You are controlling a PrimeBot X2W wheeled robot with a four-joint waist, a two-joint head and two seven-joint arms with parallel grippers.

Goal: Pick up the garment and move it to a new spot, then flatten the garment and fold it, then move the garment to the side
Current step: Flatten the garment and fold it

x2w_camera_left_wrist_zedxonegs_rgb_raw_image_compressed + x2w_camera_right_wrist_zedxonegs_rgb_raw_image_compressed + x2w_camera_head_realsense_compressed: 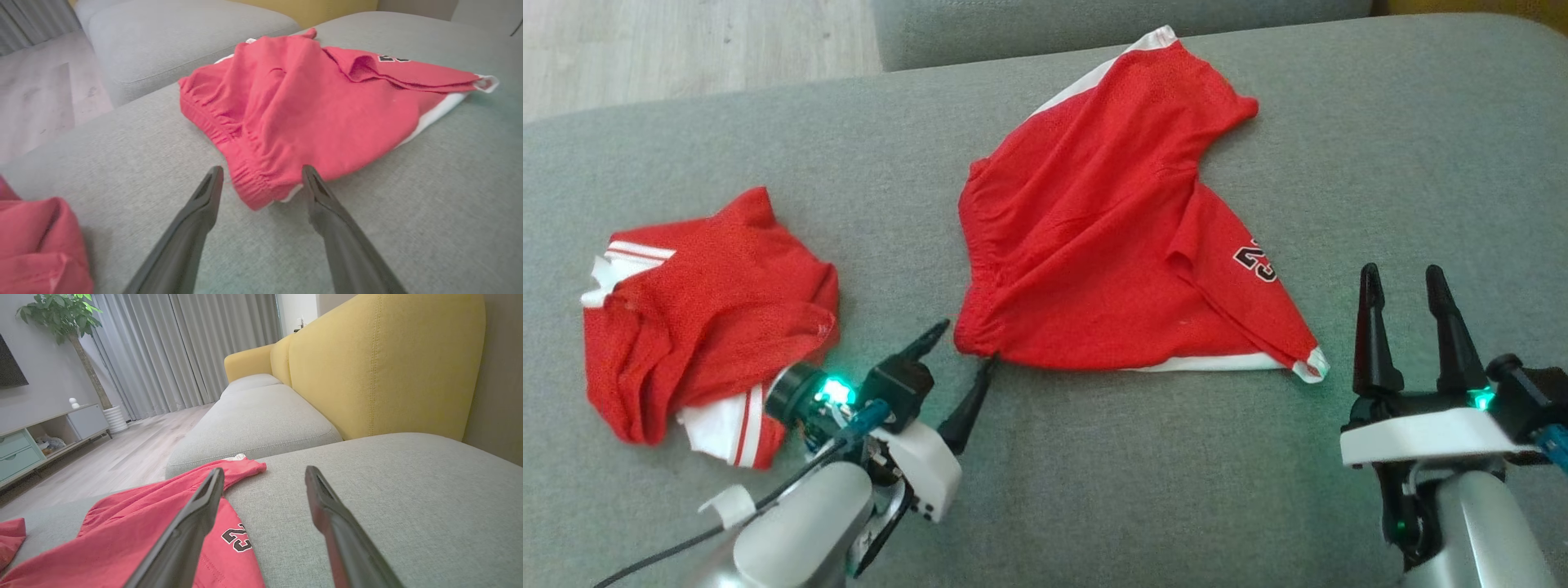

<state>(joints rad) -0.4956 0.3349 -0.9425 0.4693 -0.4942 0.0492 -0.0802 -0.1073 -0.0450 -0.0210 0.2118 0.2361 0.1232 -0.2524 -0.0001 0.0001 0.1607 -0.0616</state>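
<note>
Straddling a waistband corner of the red shorts (1086, 237) with left gripper (968, 345) spread wide, holding nothing; right gripper (1401, 273) equally wide nearby. Seemingly placed, rumpled, at middle of the cushion (1143, 490); yet to flatten, fold, shift aside.

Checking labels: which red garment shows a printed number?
The spread-out shorts at centre, marked 23 near their right edge; the crumpled garment at left shows only white stripes.

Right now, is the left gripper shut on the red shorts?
No, the left gripper stands open, straddling the waistband corner of the red shorts.
</note>
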